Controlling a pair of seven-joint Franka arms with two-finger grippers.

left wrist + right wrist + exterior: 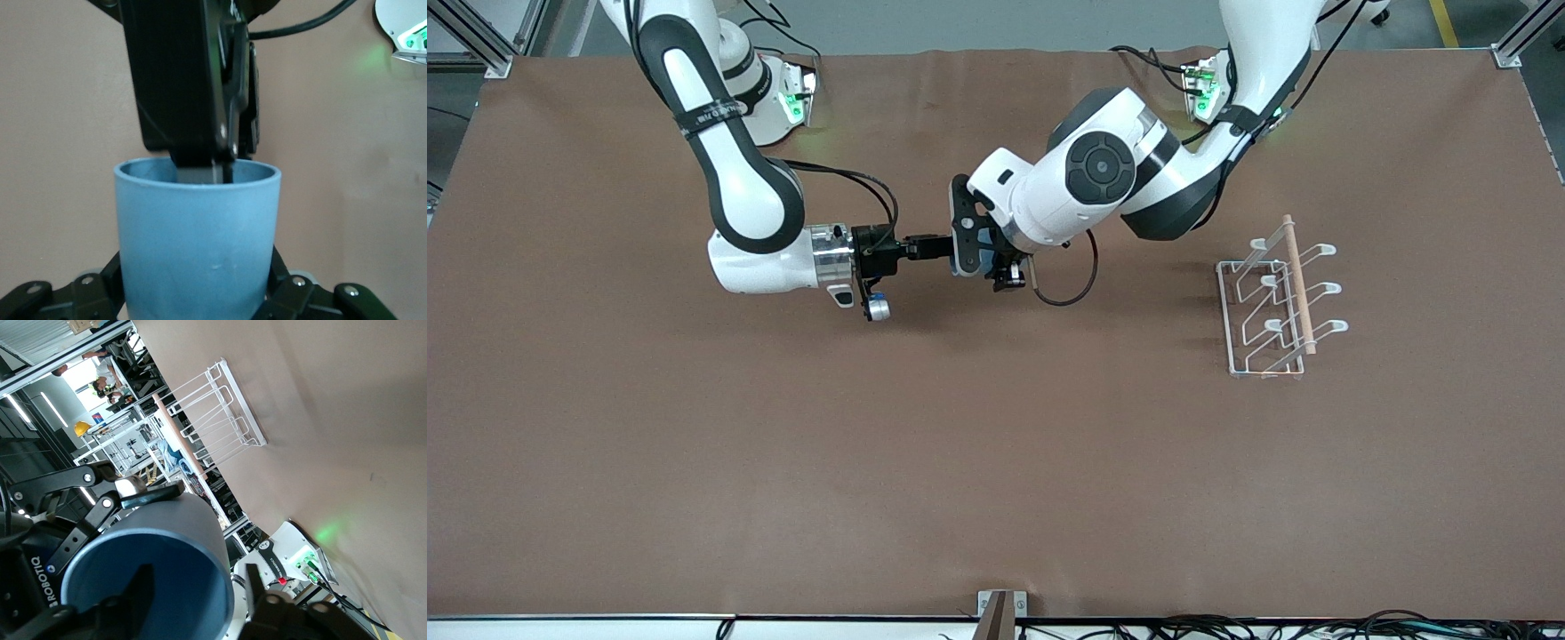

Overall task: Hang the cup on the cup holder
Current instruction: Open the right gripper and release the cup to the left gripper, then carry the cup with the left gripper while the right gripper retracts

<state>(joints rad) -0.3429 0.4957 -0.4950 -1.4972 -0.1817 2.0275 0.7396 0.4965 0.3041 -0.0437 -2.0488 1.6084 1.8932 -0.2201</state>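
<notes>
**Cup held between two arms above brown worktop.** A small light-blue cup (976,258) hangs in the air over the worktop (996,462). Seen by the front camera, it is at about twelve o'clock from the worktop's middle. It is a plain matte tumbler with no handle, smooth walls and a slight taper. It lies on its side, with its open mouth turned toward the right arm's end of the worktop.

The left pincer (983,253) is pinching the cup. In the left wrist view, its black fingers (283,290) press the outer wall on both sides near the base. In the right wrist view, one of its pads (143,490) lies flat on the outside of the cup (193,520).

The right pincer (947,249) meets the cup at its mouth, over the same spot on the worktop. Its fingers are spread and straddle the rim, with one finger (140,587) inside the blue hollow and the other outside the wall. The gap between them is far wider than the wall. In the left wrist view, that inner finger dips just past the lip of the cup (197,247).

The white wire rack (1280,298) stands on the worktop well apart from the cup, at about three o'clock from it and toward the left arm's end. Its looped prongs turn upward from a rectangular base. A pale wooden rod (1298,284) runs along the top. The right wrist view shows the rack (213,407) with nothing on its prongs.
</notes>
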